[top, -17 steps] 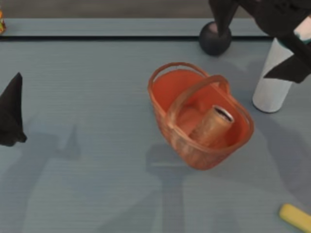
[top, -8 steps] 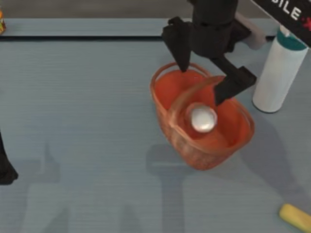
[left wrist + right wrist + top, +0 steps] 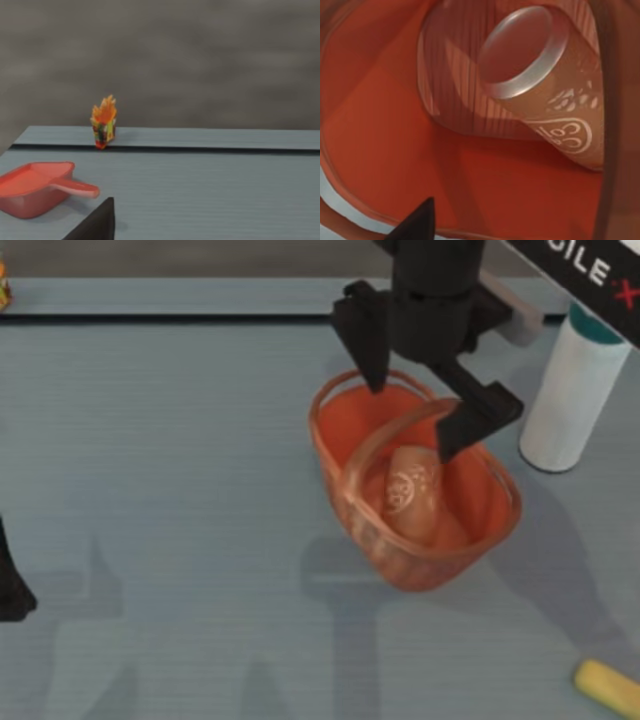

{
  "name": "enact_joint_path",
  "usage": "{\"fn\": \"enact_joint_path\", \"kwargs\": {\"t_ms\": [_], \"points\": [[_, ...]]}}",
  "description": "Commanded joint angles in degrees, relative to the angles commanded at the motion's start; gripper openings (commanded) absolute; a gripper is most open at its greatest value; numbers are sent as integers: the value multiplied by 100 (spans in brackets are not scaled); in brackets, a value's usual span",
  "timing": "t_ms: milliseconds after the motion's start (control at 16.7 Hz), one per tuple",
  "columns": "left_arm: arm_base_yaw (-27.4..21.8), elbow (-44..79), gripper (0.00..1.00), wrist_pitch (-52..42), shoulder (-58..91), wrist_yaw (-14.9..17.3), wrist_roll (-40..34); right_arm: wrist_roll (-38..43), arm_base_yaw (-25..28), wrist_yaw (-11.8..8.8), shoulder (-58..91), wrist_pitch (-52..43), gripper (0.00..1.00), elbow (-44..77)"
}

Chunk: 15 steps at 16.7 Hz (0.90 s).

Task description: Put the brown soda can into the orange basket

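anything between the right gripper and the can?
Only the basket's handle, arching over the can in the top view. The right gripper hangs open above the basket; its wrist view shows the can partly hidden by the handle.

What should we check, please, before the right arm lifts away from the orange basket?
1. brown soda can inside the orange basket: ok.
2. Can lying tilted, not upright: ok for the task.
3. right gripper open, fingers apart over the basket, clear of the can: ok.
4. Basket handle beside a fingertip, possible snag on lifting: cannot tell.
5. white bottle upright beside the arm: ok.
6. left gripper parked at the table's left edge: ok.
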Motion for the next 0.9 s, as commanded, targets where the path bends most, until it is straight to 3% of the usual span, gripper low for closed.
{"fn": "enact_joint_path", "kwargs": {"t_ms": [540, 900], "points": [[0, 0, 100, 0, 0, 0, 0, 21, 22, -2, -192, 552, 100, -754], [0, 0, 100, 0, 0, 0, 0, 21, 22, -2, -192, 552, 55, -754]]}}
